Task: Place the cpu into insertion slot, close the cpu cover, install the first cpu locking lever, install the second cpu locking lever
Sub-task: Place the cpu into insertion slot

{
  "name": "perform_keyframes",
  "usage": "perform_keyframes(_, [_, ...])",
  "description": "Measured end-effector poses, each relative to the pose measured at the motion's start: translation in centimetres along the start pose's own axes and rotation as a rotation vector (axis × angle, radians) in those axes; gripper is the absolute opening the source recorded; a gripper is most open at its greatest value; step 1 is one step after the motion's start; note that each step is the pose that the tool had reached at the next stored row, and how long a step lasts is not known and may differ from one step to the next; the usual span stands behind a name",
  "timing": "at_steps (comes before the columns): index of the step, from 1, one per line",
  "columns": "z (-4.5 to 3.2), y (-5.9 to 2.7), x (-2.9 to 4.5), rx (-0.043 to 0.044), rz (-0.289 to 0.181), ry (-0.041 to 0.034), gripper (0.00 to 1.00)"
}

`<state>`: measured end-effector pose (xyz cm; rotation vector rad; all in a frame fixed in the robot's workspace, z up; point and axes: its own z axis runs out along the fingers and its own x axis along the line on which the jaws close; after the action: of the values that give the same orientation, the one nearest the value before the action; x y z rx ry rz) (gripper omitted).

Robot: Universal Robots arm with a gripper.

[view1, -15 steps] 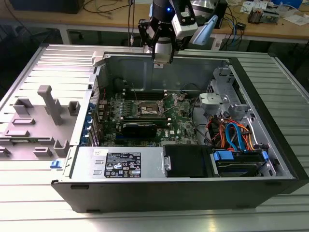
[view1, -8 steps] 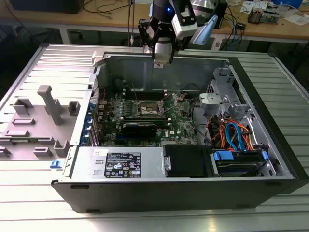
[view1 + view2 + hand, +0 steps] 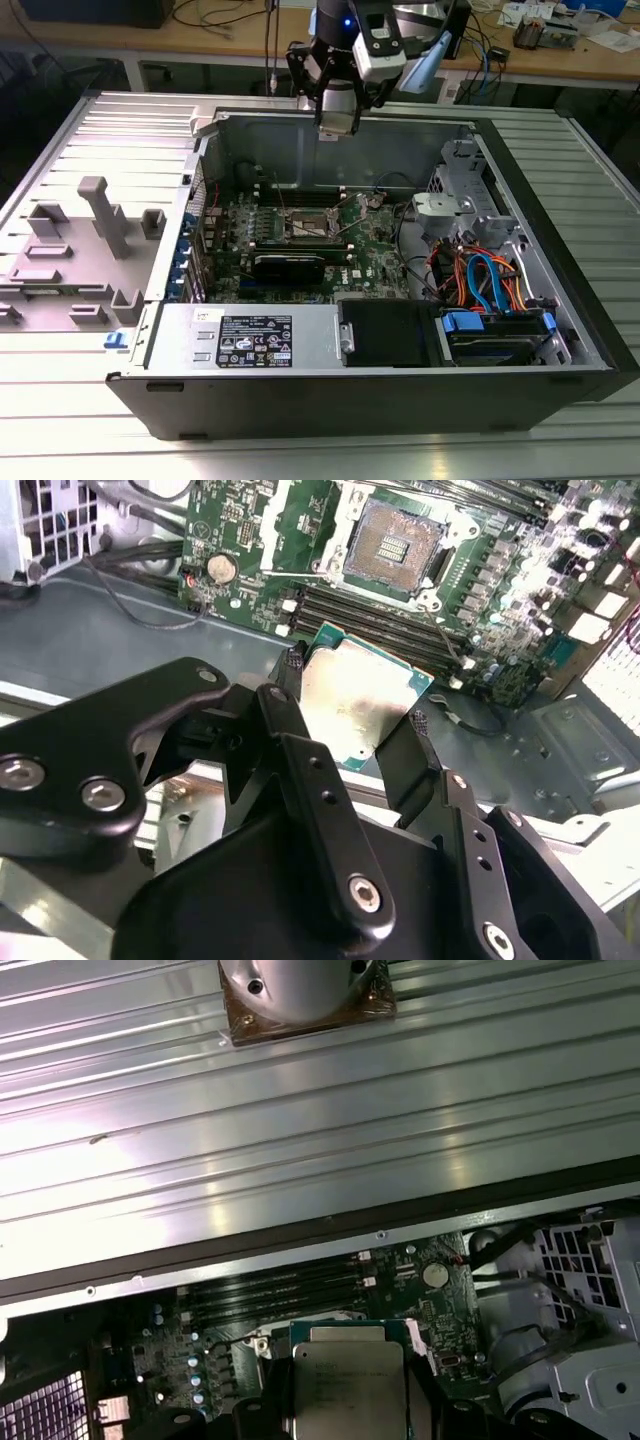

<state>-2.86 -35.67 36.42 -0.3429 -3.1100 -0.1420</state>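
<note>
**Exterior view:** The arm's tool (image 3: 336, 128) hangs above the rear wall of an open computer case (image 3: 330, 400), which lies on a ribbed metal surface (image 3: 300, 460). The socket (image 3: 308, 228) sits near the middle of the green board (image 3: 380, 255) below, well apart from the tool.

**Second wrist view:** The tool is clenched on a silver-topped chip (image 3: 355, 705), with black fingers (image 3: 290, 670) pressing two opposite edges. The chip is held in the air, short of the socket. The socket's dark centre lies uncovered beyond the long memory slots (image 3: 380, 615).

**First wrist view:** The chip hangs over the board close to the case's wall, and the ribs of the surface stretch away beyond it.

The step in hand appears to be carrying the chip to the socket. Done well, it likely calls for keeping the chip level and squaring its corners with the socket's frame. The descent should be straight and gentle, and the chip should settle in without pressure. The contacts look fine, and a skewed drop could bend them.
</note>
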Motion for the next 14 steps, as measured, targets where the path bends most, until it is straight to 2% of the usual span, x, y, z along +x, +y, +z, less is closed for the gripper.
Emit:
perform_keyframes(5, [0.28, -0.15, -0.03, -0.0013, 0.055, -0.005, 0.55])
perform_keyframes(14, [0.6, -0.33, -0.07, -0.0018, 0.102, -0.009, 0.55])
